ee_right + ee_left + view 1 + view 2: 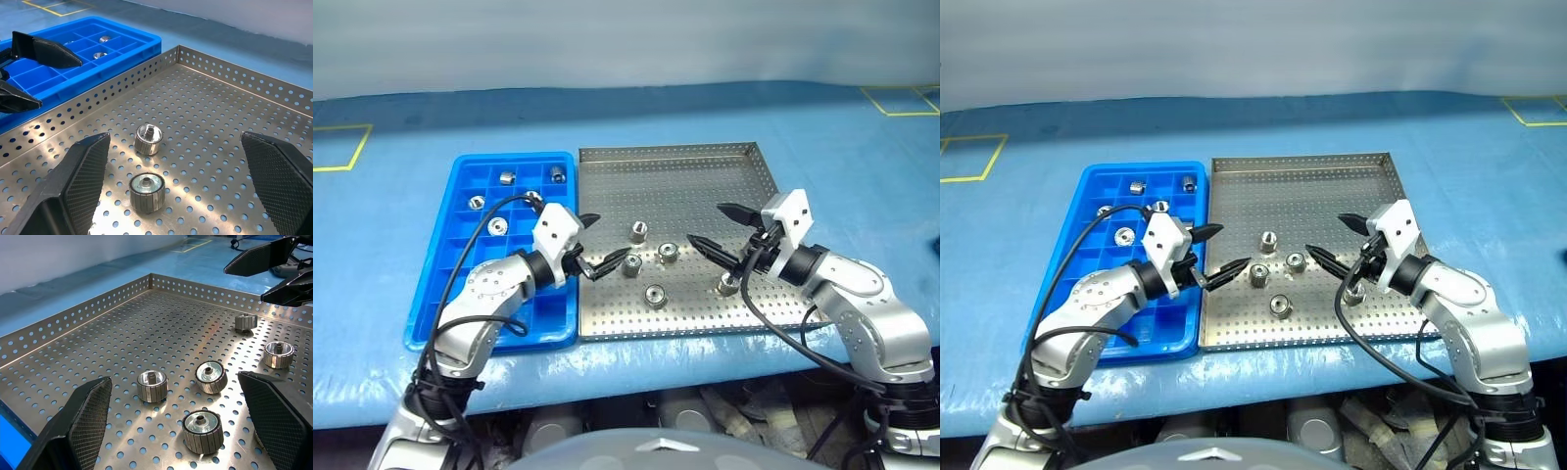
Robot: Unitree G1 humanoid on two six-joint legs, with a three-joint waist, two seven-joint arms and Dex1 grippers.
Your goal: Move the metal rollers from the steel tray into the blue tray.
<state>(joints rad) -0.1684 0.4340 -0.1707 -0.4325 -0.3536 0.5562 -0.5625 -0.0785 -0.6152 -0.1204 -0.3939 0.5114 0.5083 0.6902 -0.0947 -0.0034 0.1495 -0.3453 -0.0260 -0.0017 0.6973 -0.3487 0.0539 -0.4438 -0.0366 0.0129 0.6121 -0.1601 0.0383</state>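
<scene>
Both claws stand spread wide and hold nothing. Left claw [598, 243] hangs at the left edge of the steel tray [705, 166], just past the seam with the blue tray [460, 294]; right claw [717, 227] hangs over the steel tray's right part, pointing toward the left one.

Underneath is a bench [636, 117] covered in a blue sheet, with yellow tape outlines at its far left [342, 152] and far right [901, 101] corners, and a pale wall [626, 39] behind. The two trays lie side by side, rims touching, blue on the left.

Five metal rollers lie loose on the perforated floor: one [638, 232] farthest back, one [669, 253] just right of it, one [632, 264] near the left claw's lower finger, one [655, 295] nearest the front, and one [728, 285] partly behind the right claw's cable. Five more sit in the blue tray's far compartments, among them two [507, 178] [556, 174] in the back row.

A black cable [470, 250] loops over the blue tray, and the left arm covers its near-right compartments, so their contents cannot be made out.
</scene>
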